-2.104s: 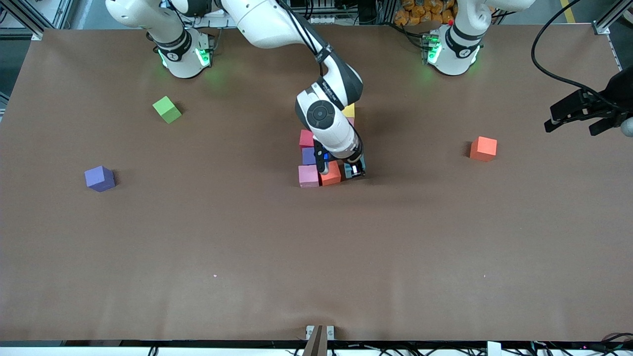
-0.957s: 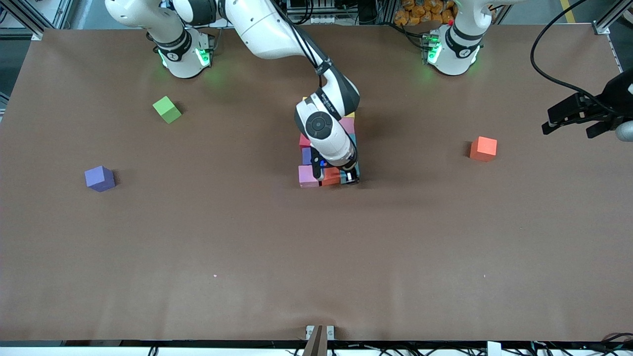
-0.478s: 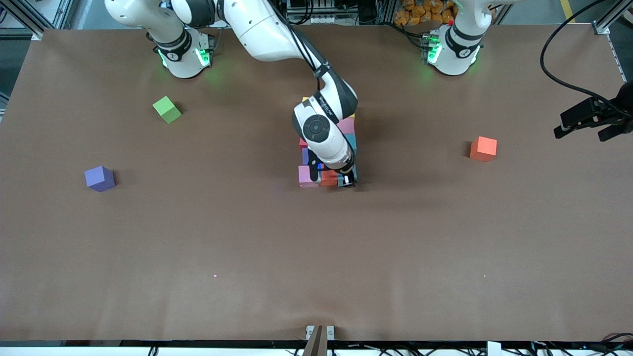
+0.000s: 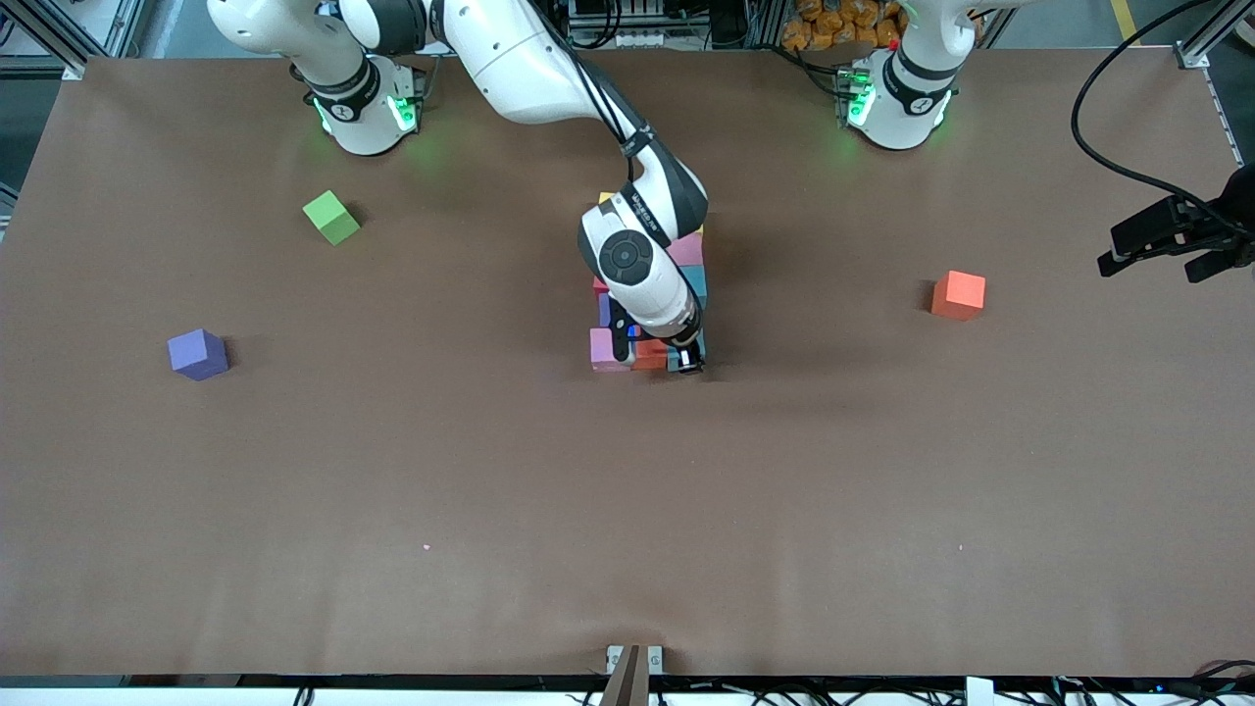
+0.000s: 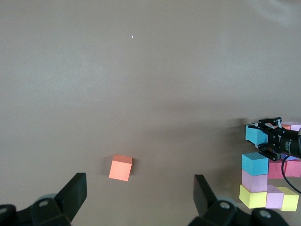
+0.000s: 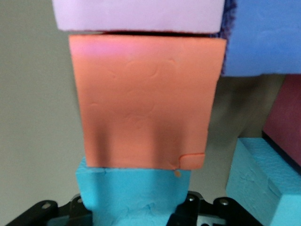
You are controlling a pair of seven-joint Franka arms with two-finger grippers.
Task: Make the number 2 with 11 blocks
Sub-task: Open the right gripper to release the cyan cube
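Observation:
My right gripper [image 4: 686,359] is shut on a light blue block [image 4: 679,357] [image 6: 134,195], low at the partly built number 2 [image 4: 647,284] in the middle of the table. The held block touches a red block [image 4: 649,354] [image 6: 146,101] in the row nearest the front camera, at that row's left-arm end. A pink block [image 4: 604,350] [image 6: 136,14] ends that row toward the right arm. Another light blue block [image 6: 268,188] lies close by. An orange block [image 4: 958,294] [image 5: 120,167] lies loose toward the left arm's end. My left gripper [image 4: 1172,238] [image 5: 139,197] waits open over that end.
A loose purple block [image 4: 197,353] and a green cube [image 4: 331,217] lie toward the right arm's end of the table. The right arm's forearm [image 4: 637,257] covers much of the digit. Bare brown table [image 4: 627,510] spreads nearer the front camera.
The right gripper has brought the light blue block down and in against the red block. The left gripper drew slightly toward the table's edge, then stayed still.

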